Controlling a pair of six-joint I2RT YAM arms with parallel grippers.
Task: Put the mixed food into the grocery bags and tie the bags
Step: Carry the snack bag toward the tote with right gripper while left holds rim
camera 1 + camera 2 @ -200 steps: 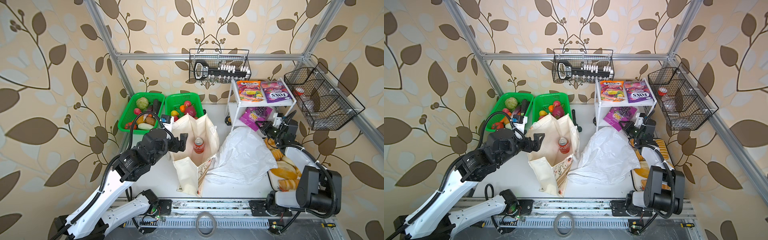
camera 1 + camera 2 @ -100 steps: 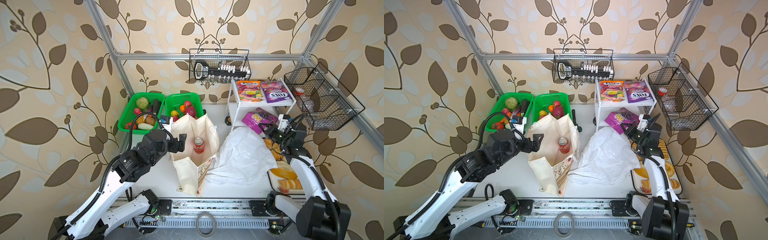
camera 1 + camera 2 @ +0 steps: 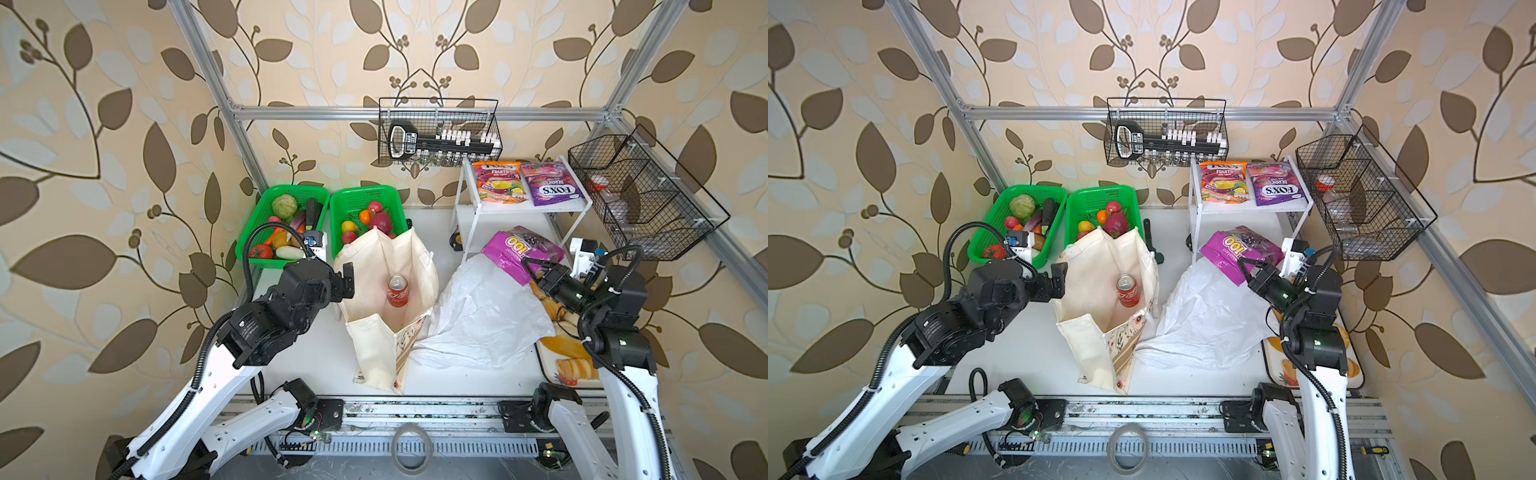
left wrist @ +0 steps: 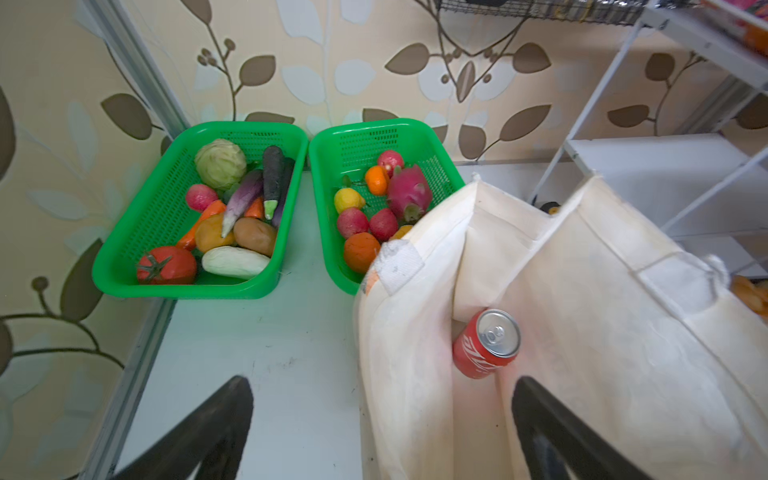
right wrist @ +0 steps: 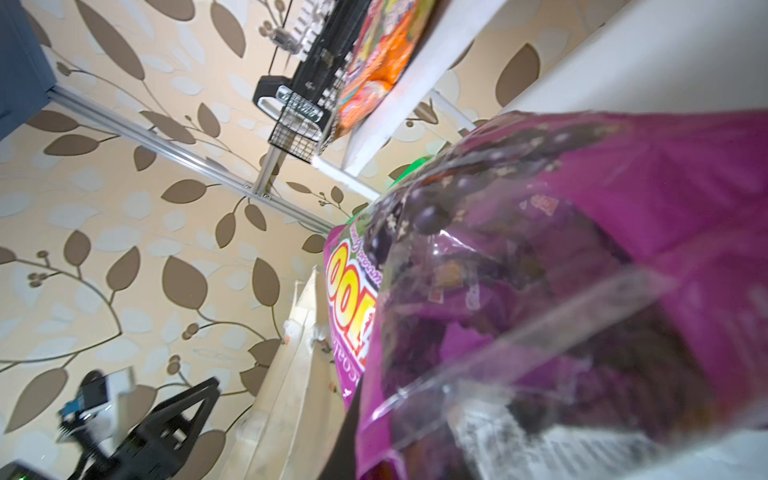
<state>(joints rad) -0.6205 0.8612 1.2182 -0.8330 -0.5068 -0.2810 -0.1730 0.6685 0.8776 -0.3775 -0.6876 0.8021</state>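
Pinching the purple packet by its edge, your right gripper hangs it over the white bag. Find the bag's mouth, lower in, then release. Left gripper sits open at the tote.

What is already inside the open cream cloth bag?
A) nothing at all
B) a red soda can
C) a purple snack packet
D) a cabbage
B: in both top views a red soda can sits inside the cloth bag, while the purple snack packet is outside it, pinched in the right gripper.
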